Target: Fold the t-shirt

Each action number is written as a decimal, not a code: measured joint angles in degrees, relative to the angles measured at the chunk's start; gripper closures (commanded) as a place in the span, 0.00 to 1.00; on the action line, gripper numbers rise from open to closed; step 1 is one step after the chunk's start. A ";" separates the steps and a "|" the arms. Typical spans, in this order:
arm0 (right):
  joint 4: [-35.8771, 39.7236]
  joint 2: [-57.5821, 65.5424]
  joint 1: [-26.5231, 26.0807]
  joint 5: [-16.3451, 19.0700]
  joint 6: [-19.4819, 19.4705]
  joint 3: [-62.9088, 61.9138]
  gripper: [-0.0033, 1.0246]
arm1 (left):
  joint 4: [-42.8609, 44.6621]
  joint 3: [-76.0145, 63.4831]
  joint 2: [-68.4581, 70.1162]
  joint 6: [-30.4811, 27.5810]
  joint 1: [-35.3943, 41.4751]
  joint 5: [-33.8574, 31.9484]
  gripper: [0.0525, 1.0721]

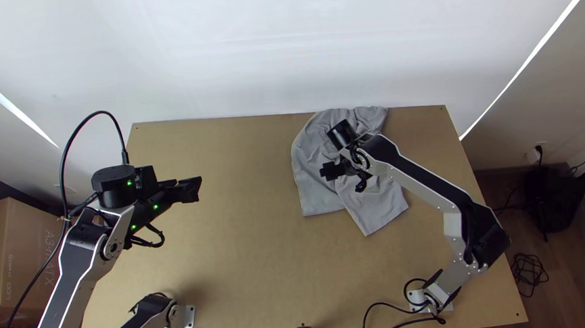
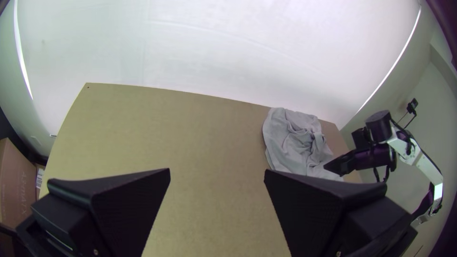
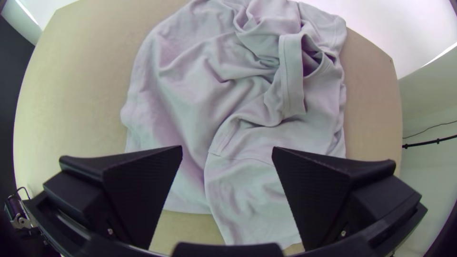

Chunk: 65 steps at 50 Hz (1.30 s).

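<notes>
Two arms stand at a light wooden table (image 1: 245,268), with a grey t-shirt (image 1: 314,157) on its far right part. Top view: the t-shirt lies rumpled and partly doubled over itself, its far end at the table's far edge, two flatter panels pointing toward the near side. The right gripper (image 1: 346,179) is above the cloth; the left gripper (image 1: 196,188) is above the left part of the table, well apart from it. A cardboard box (image 1: 23,248) is beyond the table's left side.

Left wrist view: the left gripper's fingers (image 2: 128,204) stand wide apart, with bare wood between them and nothing pinched. The t-shirt shows farther off, creased, with the right gripper at its near part.

Right wrist view: the right gripper's fingers (image 3: 143,190) are likewise spread, pinching no cloth; the t-shirt extends beneath and between them. Its far portion is bunched, with a hemmed band (image 3: 291,78) turned up beside an opening (image 3: 312,62); a seam (image 3: 245,158) crosses the smoother near panel.
</notes>
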State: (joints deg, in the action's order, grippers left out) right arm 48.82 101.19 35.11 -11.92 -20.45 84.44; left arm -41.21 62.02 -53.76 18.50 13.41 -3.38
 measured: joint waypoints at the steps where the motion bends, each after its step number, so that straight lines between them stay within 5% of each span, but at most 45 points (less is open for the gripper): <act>1: 0.02 0.50 -0.09 0.00 -0.17 0.04 0.26 | 0.13 -0.04 0.00 0.00 0.00 0.00 0.04; 9: 0.17 3.28 -0.70 0.90 -0.59 0.09 0.49 | 0.68 -0.31 0.02 -0.04 0.00 0.02 0.04; 48: 0.68 8.61 -0.94 2.34 -0.76 0.15 0.50 | 1.92 -1.27 0.02 -0.76 0.00 0.24 0.04; 53: 0.94 9.64 -1.29 2.34 -0.76 0.15 0.72 | 1.92 -1.62 0.02 -1.14 0.00 0.24 0.04; 65: 1.03 11.23 -1.77 3.45 -0.76 0.39 0.73 | 1.92 -1.81 0.02 -1.25 0.00 0.24 0.04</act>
State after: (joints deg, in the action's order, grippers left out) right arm 49.84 112.42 33.34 -8.47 -21.21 84.84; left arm -39.29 60.20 -53.74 17.26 13.41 -3.14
